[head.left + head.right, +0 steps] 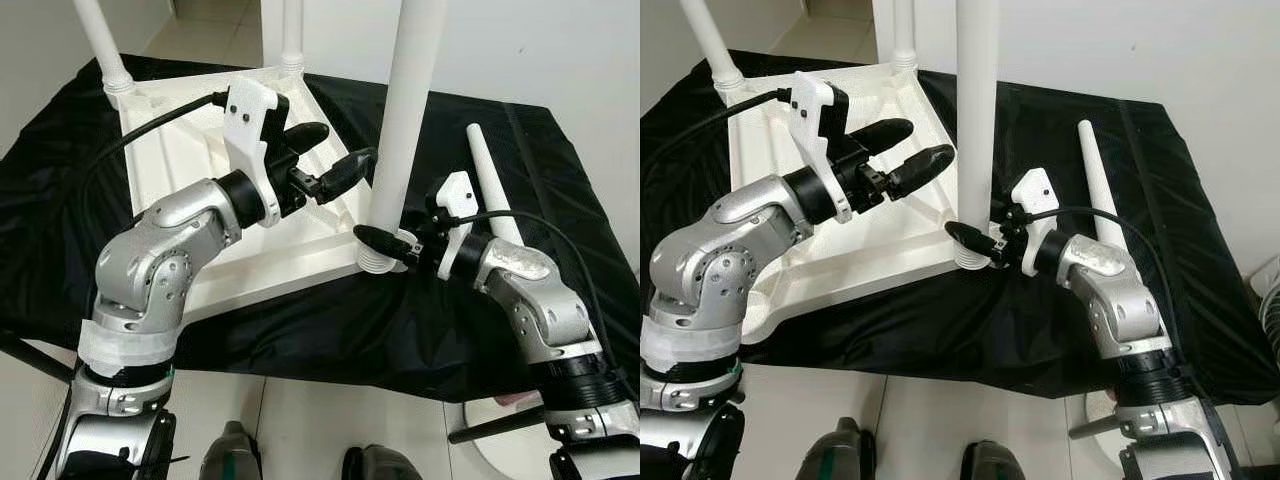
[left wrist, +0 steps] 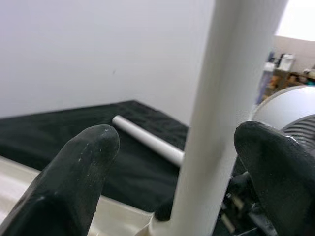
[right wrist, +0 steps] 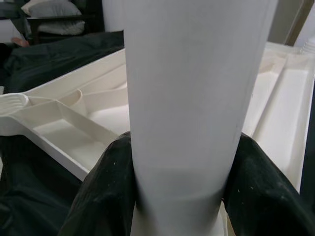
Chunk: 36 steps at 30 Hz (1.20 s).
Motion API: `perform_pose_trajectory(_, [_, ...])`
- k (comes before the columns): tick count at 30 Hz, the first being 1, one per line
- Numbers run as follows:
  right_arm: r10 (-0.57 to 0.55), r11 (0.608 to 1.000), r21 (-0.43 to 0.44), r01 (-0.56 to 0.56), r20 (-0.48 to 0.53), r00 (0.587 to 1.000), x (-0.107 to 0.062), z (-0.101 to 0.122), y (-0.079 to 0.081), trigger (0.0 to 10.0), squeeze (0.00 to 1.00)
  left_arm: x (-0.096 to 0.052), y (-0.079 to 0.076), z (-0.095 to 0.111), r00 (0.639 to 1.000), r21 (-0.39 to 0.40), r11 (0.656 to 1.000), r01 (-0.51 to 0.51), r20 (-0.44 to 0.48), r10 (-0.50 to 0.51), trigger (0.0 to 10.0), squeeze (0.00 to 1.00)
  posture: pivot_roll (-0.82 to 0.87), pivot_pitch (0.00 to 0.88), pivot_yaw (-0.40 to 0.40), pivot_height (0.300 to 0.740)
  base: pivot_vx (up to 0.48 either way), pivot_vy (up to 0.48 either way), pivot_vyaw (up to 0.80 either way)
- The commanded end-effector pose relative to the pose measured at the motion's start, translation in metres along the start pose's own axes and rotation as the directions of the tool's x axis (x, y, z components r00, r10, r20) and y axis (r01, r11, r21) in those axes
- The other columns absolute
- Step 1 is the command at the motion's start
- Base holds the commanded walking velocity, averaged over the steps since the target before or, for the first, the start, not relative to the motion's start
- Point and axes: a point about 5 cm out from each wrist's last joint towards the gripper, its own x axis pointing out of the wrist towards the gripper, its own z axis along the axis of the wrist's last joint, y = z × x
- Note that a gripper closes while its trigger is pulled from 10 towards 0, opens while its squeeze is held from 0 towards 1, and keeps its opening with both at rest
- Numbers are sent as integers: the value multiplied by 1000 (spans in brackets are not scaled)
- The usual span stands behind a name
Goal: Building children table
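Note:
A white children's tabletop (image 1: 190,160) lies upside down on a black cloth. Three white legs stand upright in its corners: two at the far corners (image 1: 100,40) and one at the near right corner (image 1: 405,120). My right gripper (image 1: 392,245) is shut on the base of that near leg (image 3: 192,113), just above its socket. My left gripper (image 1: 335,155) is open over the tabletop, its fingers (image 2: 83,162) a little left of the same leg (image 2: 221,113), not touching it. A fourth leg (image 1: 492,190) lies loose on the cloth to the right.
The black cloth (image 1: 300,320) covers a low table whose near edge lies just before my body. A white wall stands behind. Pale floor (image 1: 330,420) and my two feet show below the table's edge.

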Motion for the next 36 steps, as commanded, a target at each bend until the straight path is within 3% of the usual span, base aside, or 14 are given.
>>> perform_pose_trajectory(1, [19, 1000, -4, -19, 18, 1000, 4, 3, 1, 10000, 0, 2, -16, 0, 960, 6, 960, 279, -10, -279, 10000, 0, 83, 0, -15, 740, 0, 0, 0])
perform_pose_trajectory(10, [54, 999, 4, -54, 17, 998, 15, 0, 4, 10000, 0, 8, -27, 2, 923, -12, 924, 383, -25, -383, 10000, 0, 84, 0, -13, 740, 0, 0, 0])
perform_pose_trajectory(12, [70, 998, 3, -70, 18, 997, 18, 0, 6, 10000, 0, 8, -35, 4, 899, 13, 899, 437, -31, -437, 10000, 0, 82, 0, -10, 740, 0, 0, 0])
perform_pose_trajectory(22, [161, 987, 13, -161, -3, 987, 23, -5, 19, 10000, 0, 23, -25, 2, 925, 35, 926, 376, -73, -372, 10000, 0, 76, 0, -5, 740, 0, 0, 0])
perform_pose_trajectory(30, [172, 985, 3, -172, -18, 985, 21, -8, 20, 10000, 0, 24, -23, 4, 927, 32, 928, 371, -80, -368, 10000, 0, 74, 0, -3, 740, 0, 0, 0])
perform_pose_trajectory(31, [175, 985, 1, -175, -26, 984, 20, -8, 19, 10000, 0, 23, -20, 5, 928, 27, 930, 367, -84, -364, 0, 0, 71, 0, 1, 740, 0, 0, 0])
perform_pose_trajectory(36, [175, 985, -1, -175, -28, 984, 19, -8, 19, 10000, 0, 22, -18, 5, 927, 25, 929, 368, -89, -365, 0, 0, 73, 0, 2, 740, 0, 0, 0])
